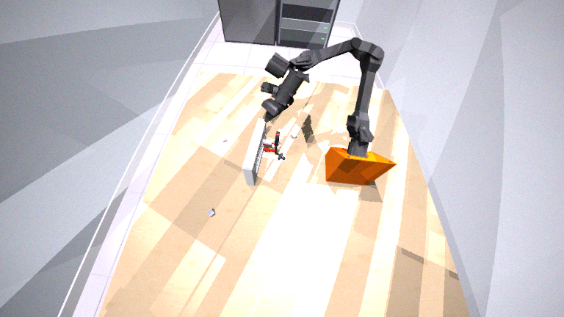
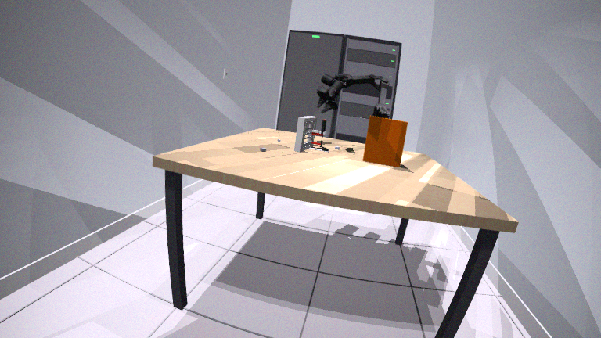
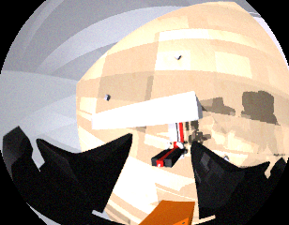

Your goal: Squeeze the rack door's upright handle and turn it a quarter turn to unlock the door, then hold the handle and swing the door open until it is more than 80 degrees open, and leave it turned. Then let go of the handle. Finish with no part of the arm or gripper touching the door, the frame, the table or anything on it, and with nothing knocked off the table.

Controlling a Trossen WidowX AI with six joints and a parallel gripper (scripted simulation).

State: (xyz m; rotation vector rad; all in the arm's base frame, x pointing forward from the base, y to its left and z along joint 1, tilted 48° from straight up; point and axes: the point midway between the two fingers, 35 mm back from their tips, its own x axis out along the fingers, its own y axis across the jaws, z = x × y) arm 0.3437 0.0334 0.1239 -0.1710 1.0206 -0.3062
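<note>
The rack (image 1: 252,153) (image 2: 301,134) (image 3: 151,112) is a pale upright slab with a grille on the side facing the arm's base. The door's edges are too small to make out; nothing stands visibly swung out. The handle (image 1: 277,139) (image 2: 324,126) (image 3: 169,157) is black with a red tip and stands upright off the grille side, beside red and white parts. My gripper (image 1: 268,117) (image 2: 325,107) (image 3: 162,142) is open and empty, pointing down above the rack's far end. In the wrist view the handle's top shows between and below the fingertips, clear of them.
The arm's orange base block (image 1: 349,171) (image 2: 383,142) (image 3: 169,213) stands right of the rack. Small grey blocks lie on the table: one (image 1: 211,212) (image 2: 263,149) (image 3: 107,97) left, one (image 1: 225,139) (image 2: 278,139) (image 3: 178,57) behind the rack, one (image 1: 293,136) (image 2: 337,148) near the handle.
</note>
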